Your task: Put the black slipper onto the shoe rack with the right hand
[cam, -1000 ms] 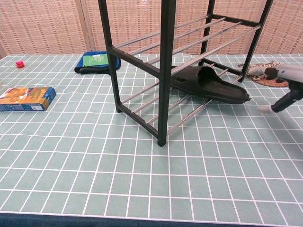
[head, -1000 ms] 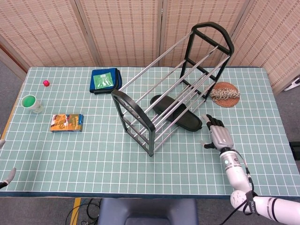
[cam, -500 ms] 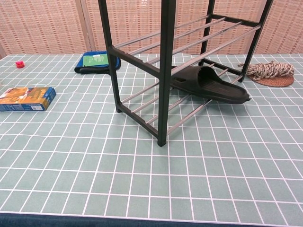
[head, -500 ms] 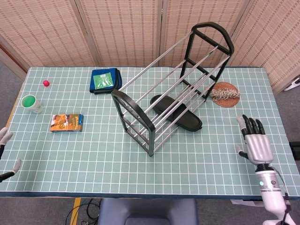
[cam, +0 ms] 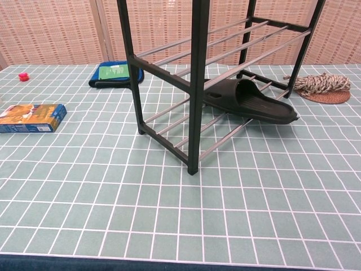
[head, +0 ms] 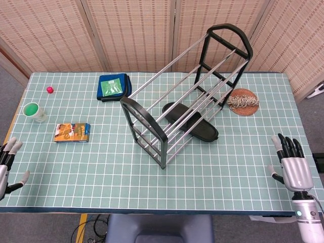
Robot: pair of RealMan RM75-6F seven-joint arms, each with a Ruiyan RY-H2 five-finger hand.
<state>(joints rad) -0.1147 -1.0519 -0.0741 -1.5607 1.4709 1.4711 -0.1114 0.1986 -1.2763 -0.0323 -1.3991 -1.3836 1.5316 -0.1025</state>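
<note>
— What has moved since a second ago?

— Only the arms. One second back the right hand point(head: 292, 164) was just beside the black slipper point(head: 191, 121); it has since drawn away to the near right edge of the table point(head: 152, 187), well apart from the slipper. It holds nothing, fingers apart and pointing away from the robot. The left hand point(head: 6, 163) has come up at the near left edge, also holding nothing, fingers spread.

— And the slipper?

— It has not shifted. It rests on the lowest bars of the shoe rack point(head: 185, 86), far ahead and to the left of the right hand. Its long axis runs diagonally: the end nearer the right hand sticks out past the bars, the other end lies further in under the rack.

— What is the table like?

— It is covered with a pale green mat with a white grid. Woven tan screens point(head: 131, 30) stand behind it, and grey floor shows at the sides.

— What else lies around?

— Beyond the right hand, past the rack, a bundle of rope point(head: 243, 101) sits on a round brown mat. Far across, towards the left hand, are a blue pouch point(head: 113, 86), an orange box point(head: 72, 132), a green cup point(head: 32, 110) and a small red thing point(head: 49, 89).
</note>
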